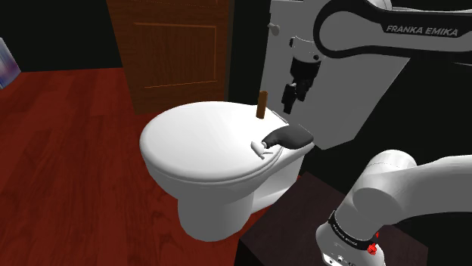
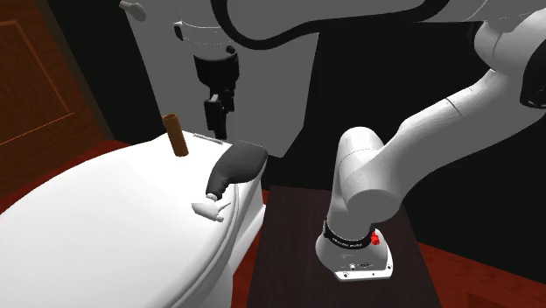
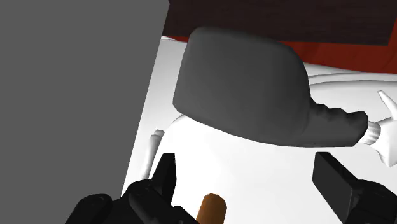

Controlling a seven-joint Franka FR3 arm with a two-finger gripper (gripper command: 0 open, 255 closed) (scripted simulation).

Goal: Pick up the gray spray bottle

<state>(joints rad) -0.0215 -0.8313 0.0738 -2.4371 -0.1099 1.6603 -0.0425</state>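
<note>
Fingers (image 3: 338,184) stand apart, empty, poised over the gray spray bottle (image 1: 289,137), which lies on its side at the toilet lid's (image 1: 197,143) back edge, likely lining up to straddle its body

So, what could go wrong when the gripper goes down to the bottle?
1. The brown stick stands upright close to the bottle, and the wrist view shows it between the fingers of the open gripper. A finger may knock it over on the way down.
2. The bottle lies on its side at the edge of the lid; a push could roll it off.
3. The tank is close beside the gripper; a finger might hit it.
</note>
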